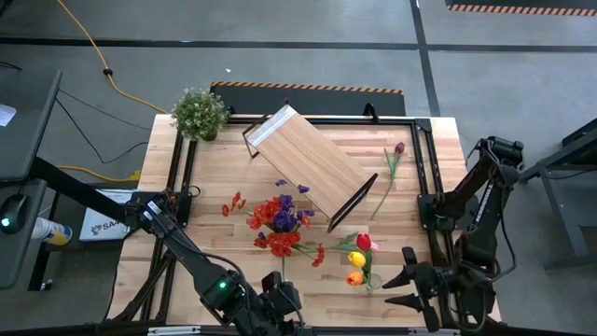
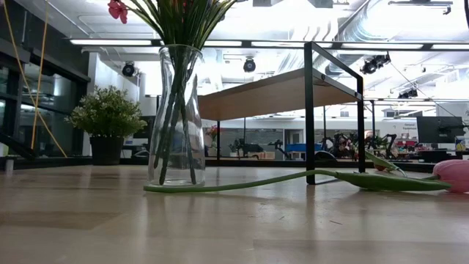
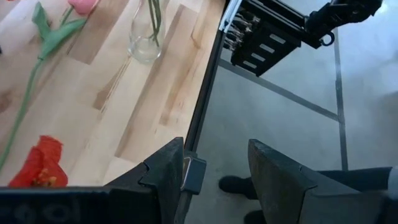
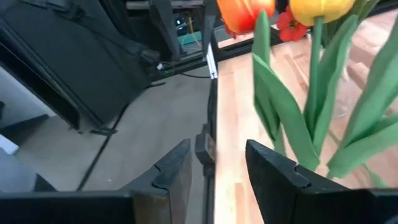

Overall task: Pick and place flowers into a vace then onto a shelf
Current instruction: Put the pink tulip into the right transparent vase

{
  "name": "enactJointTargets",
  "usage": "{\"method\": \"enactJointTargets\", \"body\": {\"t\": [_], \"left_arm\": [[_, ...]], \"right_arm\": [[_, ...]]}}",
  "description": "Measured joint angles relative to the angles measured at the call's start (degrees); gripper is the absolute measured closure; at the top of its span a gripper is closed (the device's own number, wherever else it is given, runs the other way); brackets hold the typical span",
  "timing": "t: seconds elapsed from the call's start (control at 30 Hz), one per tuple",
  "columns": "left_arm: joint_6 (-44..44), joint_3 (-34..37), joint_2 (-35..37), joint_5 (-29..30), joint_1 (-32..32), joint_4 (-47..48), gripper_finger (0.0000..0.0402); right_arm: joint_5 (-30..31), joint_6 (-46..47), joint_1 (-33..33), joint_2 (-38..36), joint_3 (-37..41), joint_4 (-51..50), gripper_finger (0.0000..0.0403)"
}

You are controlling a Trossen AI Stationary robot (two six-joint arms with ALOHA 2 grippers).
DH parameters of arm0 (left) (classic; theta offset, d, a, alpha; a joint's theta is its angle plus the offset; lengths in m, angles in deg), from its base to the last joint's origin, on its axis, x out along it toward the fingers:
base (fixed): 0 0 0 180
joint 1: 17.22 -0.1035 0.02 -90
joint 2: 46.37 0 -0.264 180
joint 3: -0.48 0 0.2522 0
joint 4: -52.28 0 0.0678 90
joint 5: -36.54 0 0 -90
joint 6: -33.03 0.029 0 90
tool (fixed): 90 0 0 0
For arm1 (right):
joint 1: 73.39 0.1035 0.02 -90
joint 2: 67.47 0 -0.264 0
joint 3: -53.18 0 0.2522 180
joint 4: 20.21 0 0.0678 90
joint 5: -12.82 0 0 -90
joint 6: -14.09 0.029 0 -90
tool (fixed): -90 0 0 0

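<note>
A glass vase (image 2: 176, 117) stands upright on the table, packed with green stems; seen from above it is the red and purple bunch (image 1: 280, 219). A pink tulip (image 2: 451, 174) lies flat, its stem running past that vase's foot. Yellow and orange tulips (image 1: 355, 268) stand by the near edge, apparently in a second glass vase (image 3: 145, 40). A maroon tulip (image 1: 395, 161) lies right of the shelf (image 1: 308, 161), which stands askew at mid-table. My left gripper (image 3: 214, 168) is open over the near edge. My right gripper (image 4: 217, 165) is open just right of the tulips (image 4: 314, 74), at the near right corner (image 1: 403, 289).
A bushy potted plant (image 1: 199, 113) stands at the far left corner. Red blossoms (image 1: 233, 203) stick out at the left of the bunch, and one is near the left gripper (image 3: 42, 165). Black frame rails (image 1: 426, 159) run along the table's sides. A person's shoe (image 3: 235, 184) shows on the floor.
</note>
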Motion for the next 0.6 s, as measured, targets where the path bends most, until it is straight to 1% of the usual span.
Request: {"method": "enactJointTargets", "body": {"t": [0.23, 0.33, 0.6], "left_arm": [[-1.5, 0.0, 0.0, -0.3, 1.3, 0.0, 0.019], [-2.8, 0.0, 0.0, -0.2, 2.3, 0.1, 0.019], [-7.2, 0.0, -0.4, 0.6, 5.5, 0.6, 0.019]], "right_arm": [[-1.4, -0.5, 0.0, -0.1, 0.0, 4.1, 0.0257], [-1.4, -1.8, 0.0, -0.1, 0.0, 7.4, 0.0253], [-1.5, -14.3, 0.0, -0.1, 0.0, 23.8, 0.0252]]}}
